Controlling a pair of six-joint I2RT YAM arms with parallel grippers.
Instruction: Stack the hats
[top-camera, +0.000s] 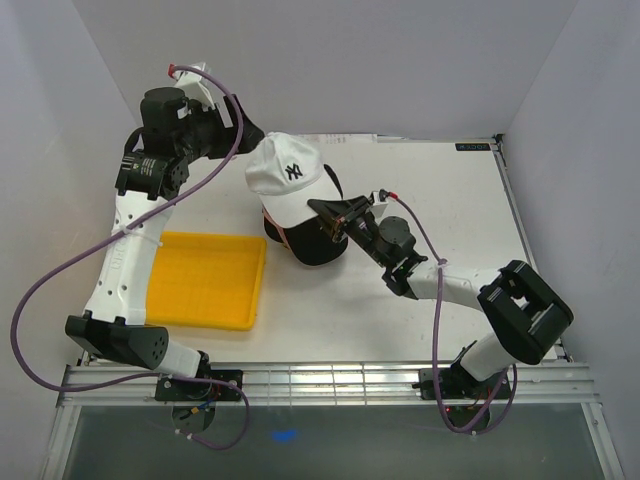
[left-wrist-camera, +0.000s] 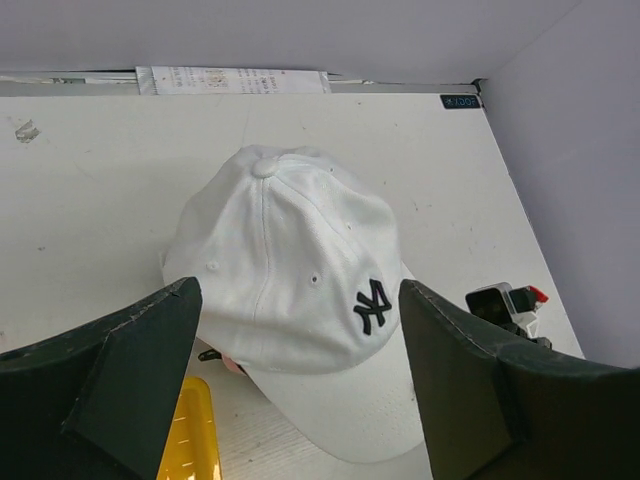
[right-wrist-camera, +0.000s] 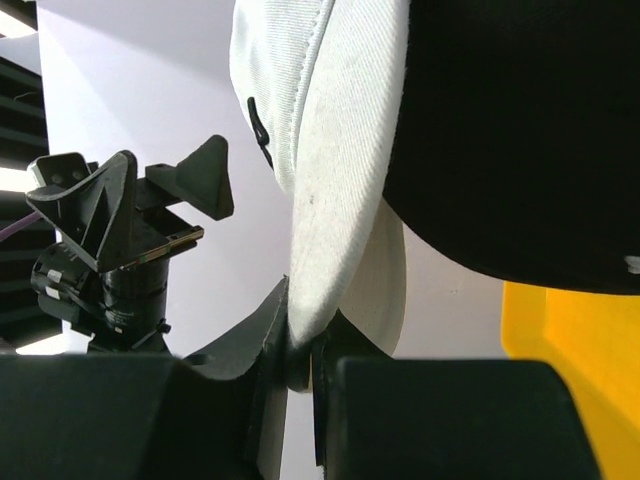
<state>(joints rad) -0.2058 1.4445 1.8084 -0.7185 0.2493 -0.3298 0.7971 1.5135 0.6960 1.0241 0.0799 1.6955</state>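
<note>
Your right gripper pinched the white hat by its brim; your left gripper stood spread. A tug could maybe slide it off.

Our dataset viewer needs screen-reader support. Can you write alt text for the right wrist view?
The right gripper pinches the brim of the white cap, which lies over a black cap. The left gripper hangs open in the background at left; a yellow tray shows at lower right.

White table, plain grey walls w/ even light.
</note>
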